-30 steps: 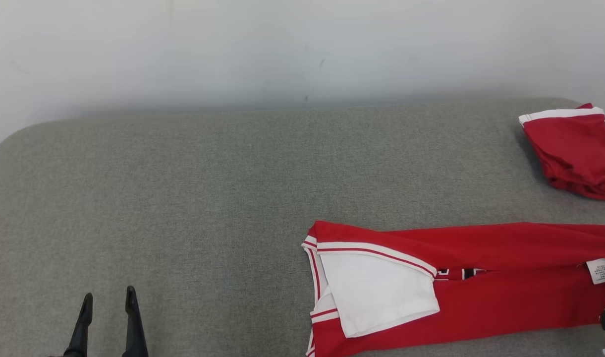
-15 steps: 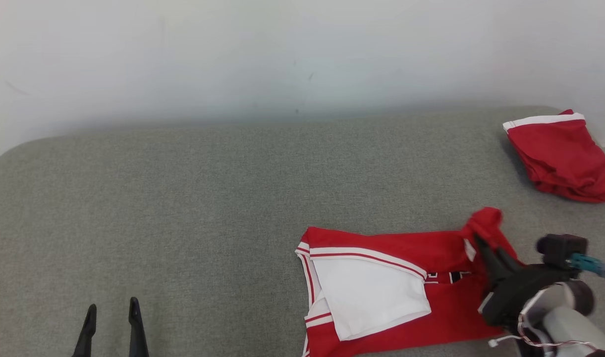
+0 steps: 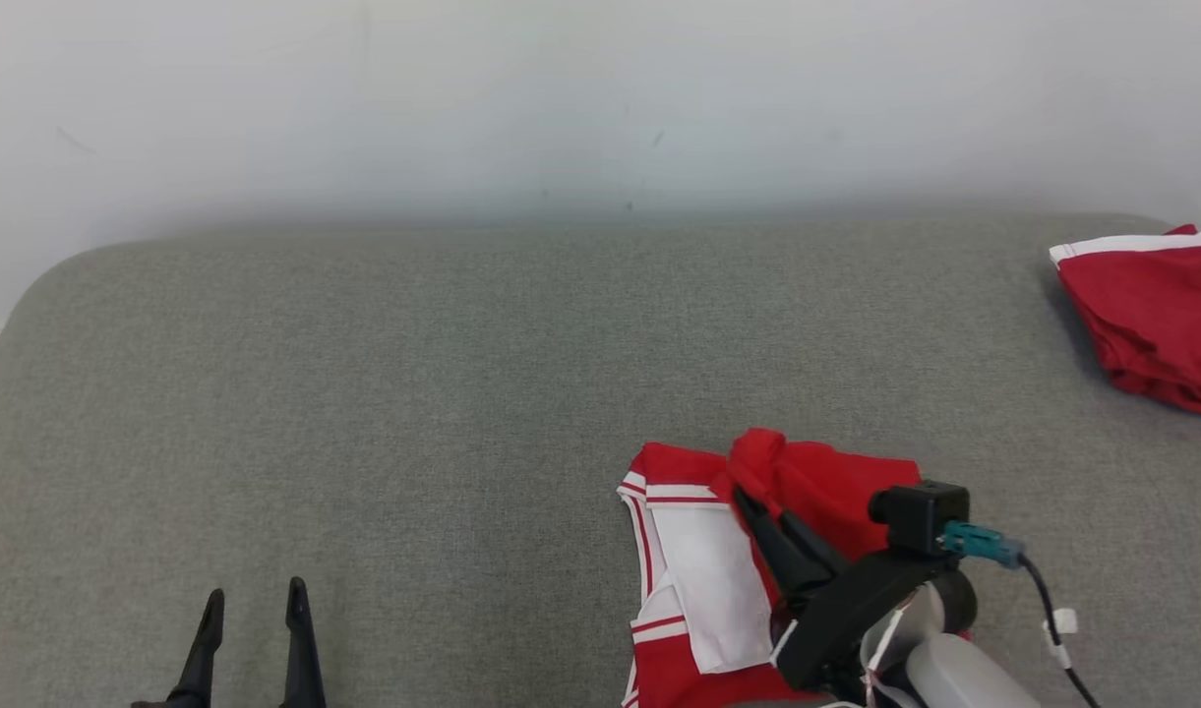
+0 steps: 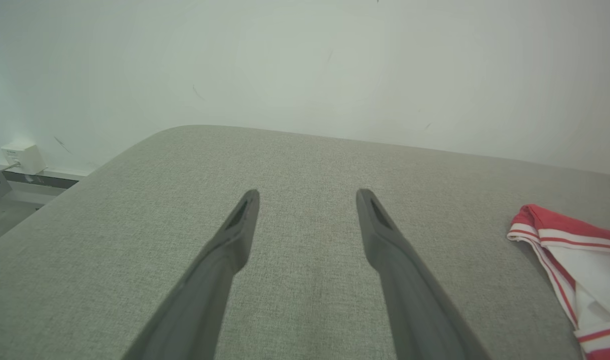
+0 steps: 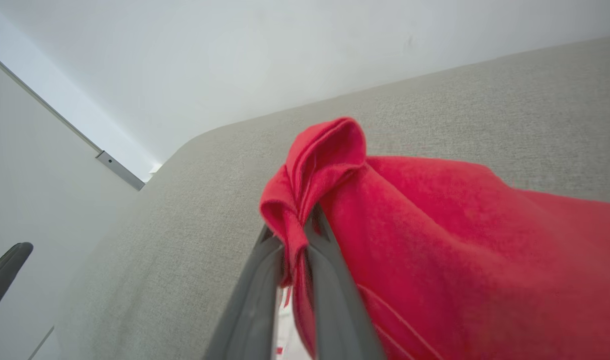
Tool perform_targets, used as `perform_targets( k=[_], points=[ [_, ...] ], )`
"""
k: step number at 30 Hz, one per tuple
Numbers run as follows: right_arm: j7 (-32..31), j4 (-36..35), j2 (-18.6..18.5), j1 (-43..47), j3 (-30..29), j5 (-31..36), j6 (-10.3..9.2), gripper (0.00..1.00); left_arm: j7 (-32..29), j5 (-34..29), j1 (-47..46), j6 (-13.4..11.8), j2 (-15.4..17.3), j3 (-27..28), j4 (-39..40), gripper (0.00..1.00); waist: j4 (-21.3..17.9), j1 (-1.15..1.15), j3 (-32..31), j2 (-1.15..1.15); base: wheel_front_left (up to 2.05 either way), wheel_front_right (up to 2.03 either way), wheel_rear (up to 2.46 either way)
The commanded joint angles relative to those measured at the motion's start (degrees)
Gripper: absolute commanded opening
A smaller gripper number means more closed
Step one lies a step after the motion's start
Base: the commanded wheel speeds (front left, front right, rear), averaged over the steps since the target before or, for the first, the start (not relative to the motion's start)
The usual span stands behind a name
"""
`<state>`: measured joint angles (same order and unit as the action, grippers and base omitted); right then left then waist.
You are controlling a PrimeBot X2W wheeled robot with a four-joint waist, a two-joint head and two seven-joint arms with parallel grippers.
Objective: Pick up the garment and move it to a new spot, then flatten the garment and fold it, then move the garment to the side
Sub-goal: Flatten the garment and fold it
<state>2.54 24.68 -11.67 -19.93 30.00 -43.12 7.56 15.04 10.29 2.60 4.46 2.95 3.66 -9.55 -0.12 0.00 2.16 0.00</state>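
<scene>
Pinching a bunched red corner of the jersey (image 3: pixel 826 487), the right gripper (image 3: pixel 748 501) has its fingers clamped together on the cloth, and the right wrist view shows the fabric nipped between the two tips with a loop of it standing above them. The jersey lies on the near right part of the bench (image 3: pixel 413 393), with its long axis running left to right along the bench's near edge. The held corner is lifted above the rest of the jersey, close to the white panel (image 3: pixel 708 570) and striped trim at the end nearer the bench's middle. The remaining red cloth trails back under the forearm, so its far end is hidden. This looks like the folding step. The next move probably turns on carrying the held end along that axis, towards the bench's left, and laying it square over the trimmed end. The right arm is plainly the nearer one. The left gripper (image 3: pixel 255 592) hovers over the bench's near left part, well apart from the jersey, with its fingers spread wide and holding nothing. A second red garment (image 3: pixel 1151 315) sits at the bench's far right corner.
</scene>
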Motion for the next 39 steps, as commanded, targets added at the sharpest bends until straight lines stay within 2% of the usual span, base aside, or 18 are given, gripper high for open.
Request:
perform_targets(
  k=[1, 10, 11, 12, 15, 21, 28, 34, 39],
  points=[
    [-0.1, 0.3, 1.1, 0.1, 0.0, 0.6, -0.11, 0.00, 0.2, 0.3, -0.6, -0.3, -0.1, -0.6, 0.1, 1.00, 0.6, 0.00, 0.3, 0.00, 0.00, 0.00, 0.00],
    [0.7, 4.7, 5.0, -1.1, 0.2, 4.0, -0.11, 0.00, 0.2, 0.8, -2.4, 0.0, -0.1, -1.5, -1.4, 1.00, 2.5, 0.00, 1.2, 0.00, 0.00, 0.00, 0.00],
    [1.3, 5.2, 5.1, -1.4, 0.0, 4.7, -0.11, 0.10, 0.2, 0.8, -2.6, 0.0, -0.1, -1.6, -1.5, 1.00, 2.6, 0.00, 1.3, 0.00, 0.00, 0.00, 0.00],
    [1.6, 5.9, 5.3, -1.5, 0.0, 5.4, -0.11, 1.00, 0.2, 0.9, -2.7, -0.1, -0.1, -1.7, -1.5, 1.00, 2.6, 0.00, 1.4, 0.00, 0.00, 0.00, 0.00],
    [3.1, 6.2, 5.5, -2.2, 0.1, 6.2, -0.11, 1.00, 0.2, 1.1, -2.7, -0.2, -0.1, -1.7, -1.8, 1.00, 2.6, 0.00, 1.4, 0.00, 0.00, 0.00, 0.00],
    [8.8, 3.1, 2.1, -2.4, -1.8, 7.8, -0.11, 1.00, 0.2, 1.3, -1.5, -0.4, -0.1, -1.2, -1.7, 1.00, 1.3, 0.00, 0.6, 0.00, 0.00, 0.00, 0.00],
    [12.1, -2.7, -1.4, 0.9, -10.0, 10.4, -0.12, 1.00, 0.2, 0.9, -0.8, -0.3, -0.1, -0.2, -0.6, 1.00, -0.9, 0.00, -0.9, 0.00, 0.00, 0.00, 0.00],
    [12.5, -8.1, -2.5, 6.7, -15.9, 13.9, -0.12, 1.00, 0.2, 0.7, -0.5, -0.6, -0.1, -0.2, 0.5, 1.00, -2.4, 0.00, -1.4, 0.00, 0.00, 0.00, 0.00],
    [12.6, -9.7, -2.2, 10.9, -17.9, 14.8, -0.12, 1.00, 0.2, 0.9, -0.2, -0.8, -0.1, -0.5, 1.1, 1.00, -2.7, 0.00, -1.5, 0.00, 0.00, 0.00, 0.00]
  ],
)
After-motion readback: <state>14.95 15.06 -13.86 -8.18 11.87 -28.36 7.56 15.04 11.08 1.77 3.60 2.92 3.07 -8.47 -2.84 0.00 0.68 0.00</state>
